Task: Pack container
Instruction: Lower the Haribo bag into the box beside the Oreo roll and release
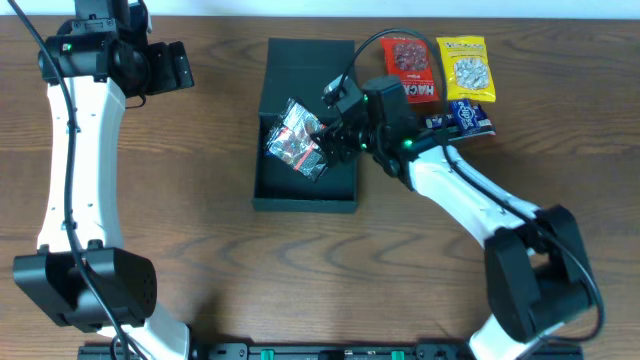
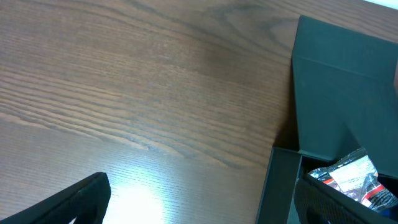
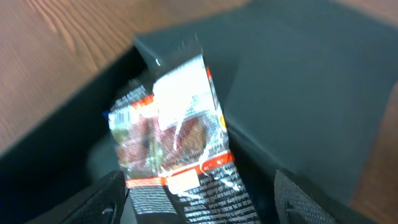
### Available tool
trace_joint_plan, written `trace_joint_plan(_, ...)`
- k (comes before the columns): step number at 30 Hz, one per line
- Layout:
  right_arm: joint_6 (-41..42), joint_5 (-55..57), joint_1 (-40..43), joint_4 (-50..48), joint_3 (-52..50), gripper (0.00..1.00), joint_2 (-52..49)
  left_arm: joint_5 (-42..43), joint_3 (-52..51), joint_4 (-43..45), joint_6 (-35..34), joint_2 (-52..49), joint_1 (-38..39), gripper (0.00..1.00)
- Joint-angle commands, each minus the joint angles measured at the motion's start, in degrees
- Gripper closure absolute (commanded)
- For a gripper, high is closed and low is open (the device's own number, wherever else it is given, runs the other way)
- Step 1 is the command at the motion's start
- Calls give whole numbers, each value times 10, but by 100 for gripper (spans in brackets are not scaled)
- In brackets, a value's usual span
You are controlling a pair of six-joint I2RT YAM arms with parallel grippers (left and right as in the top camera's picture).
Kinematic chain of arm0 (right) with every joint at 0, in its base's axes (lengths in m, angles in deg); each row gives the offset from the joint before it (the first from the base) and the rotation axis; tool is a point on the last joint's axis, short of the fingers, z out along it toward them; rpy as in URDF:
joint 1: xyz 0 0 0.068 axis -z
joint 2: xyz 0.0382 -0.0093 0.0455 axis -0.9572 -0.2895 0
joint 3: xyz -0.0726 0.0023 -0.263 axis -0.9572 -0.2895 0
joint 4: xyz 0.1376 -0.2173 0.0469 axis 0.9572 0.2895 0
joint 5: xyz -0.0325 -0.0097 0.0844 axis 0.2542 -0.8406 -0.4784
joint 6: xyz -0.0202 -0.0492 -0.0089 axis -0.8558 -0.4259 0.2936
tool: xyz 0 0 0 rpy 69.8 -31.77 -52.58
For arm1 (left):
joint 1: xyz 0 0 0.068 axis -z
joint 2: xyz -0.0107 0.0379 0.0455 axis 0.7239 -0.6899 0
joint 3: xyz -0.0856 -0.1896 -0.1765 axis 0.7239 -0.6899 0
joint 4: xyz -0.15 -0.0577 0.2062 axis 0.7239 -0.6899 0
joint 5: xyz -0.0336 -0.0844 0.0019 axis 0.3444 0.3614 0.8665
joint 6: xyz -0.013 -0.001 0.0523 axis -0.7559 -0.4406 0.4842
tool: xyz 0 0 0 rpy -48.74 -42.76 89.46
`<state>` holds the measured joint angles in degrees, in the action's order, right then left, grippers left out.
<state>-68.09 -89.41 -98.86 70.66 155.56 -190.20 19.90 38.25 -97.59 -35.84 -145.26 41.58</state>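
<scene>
- The container (image 1: pixel 305 203) sits mid-desk (image 1: pixel 200 250) between both arms. Its lid (image 1: pixel 310 62) is folded back flat on the far side, which leaves the top free for loading.
- Inside there is something blue and, over it, a clear packet (image 1: pixel 296 140) with red and white print. It is propped at a slant toward the far end, and the floor nearer the front wall is bare.
- The right pincer (image 1: pixel 328 140) reaches in over the right wall with its jaws spread either side of the packet. The wrist view shows a gap on one side, so it is not clamped. The blur leaves it unclear whether the other finger touches the wrapper.
- The left pincer (image 1: pixel 178 66) hangs wide open and empty over bare wood, well left of the box. It is probably parked there to stay out of the working arm's way.
- Three more packets lie just right of the lid, red (image 1: pixel 410 70), yellow (image 1: pixel 468 68) and blue (image 1: pixel 468 118). They are within the right arm's reach, so packing looks barely begun.
- The tilted packet takes up room. Laying it flat would likely help the others fit and let the lid close.
</scene>
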Motion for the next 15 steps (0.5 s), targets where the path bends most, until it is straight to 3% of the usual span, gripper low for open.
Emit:
trace_joint_plan(1,3,-9,-3,-2,28,26,-23,2,2,-2,-6,-2,-2,5)
trace_joint_plan(7,-4,25,-9,0,46,20,-52,2,2,-2,-6,-2,-1,5)
trace_joint_plan(15,-8,14,-10,9,48,22,-77,2,2,-2,-6,-2,-1,4)
